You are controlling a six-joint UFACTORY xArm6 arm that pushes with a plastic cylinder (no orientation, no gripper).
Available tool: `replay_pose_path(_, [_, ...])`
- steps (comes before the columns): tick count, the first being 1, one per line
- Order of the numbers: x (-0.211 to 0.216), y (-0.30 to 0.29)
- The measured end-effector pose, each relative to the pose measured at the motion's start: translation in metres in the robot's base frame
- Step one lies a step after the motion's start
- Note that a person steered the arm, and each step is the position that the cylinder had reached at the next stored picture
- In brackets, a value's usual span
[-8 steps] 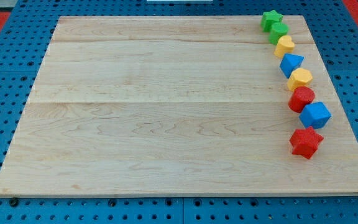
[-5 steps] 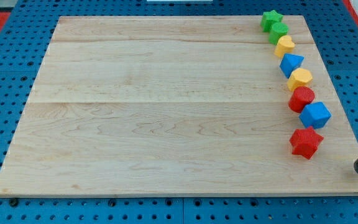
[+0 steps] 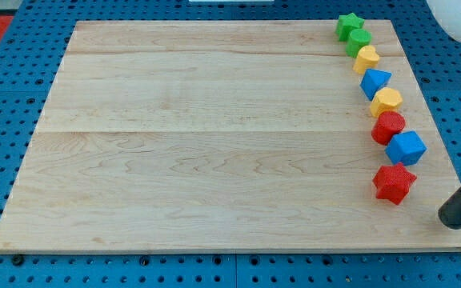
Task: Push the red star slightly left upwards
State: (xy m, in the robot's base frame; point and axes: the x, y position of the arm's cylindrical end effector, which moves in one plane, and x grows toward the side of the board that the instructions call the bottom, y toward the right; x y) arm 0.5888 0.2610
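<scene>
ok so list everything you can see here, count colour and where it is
wooden board: 1, pale wood, fills most of the view
pegboard base: 1, blue with holes, around the board
green star: 1, green, the view's top right corner of the board
green block: 1, green, just below the star
yellow blocks: 2, yellow, second at, right-side column
blue blocks: 2, blue, second at, same column
red round block: 1, red, between lower yellow and lower blue
red star: 1, red, bottom of the column
my tip: 1, dark rod, right of and slightly below the red star, not touching
</scene>
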Motion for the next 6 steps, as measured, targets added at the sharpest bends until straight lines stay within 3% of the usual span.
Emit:
replay_pose_path(2, [0.000, -0.002])
replay_pose_path(4, [-0.043, 0.006])
replay_pose_path(5, [-0.043, 0.000])
replay_pose_path(6, [-0.043, -0.054])
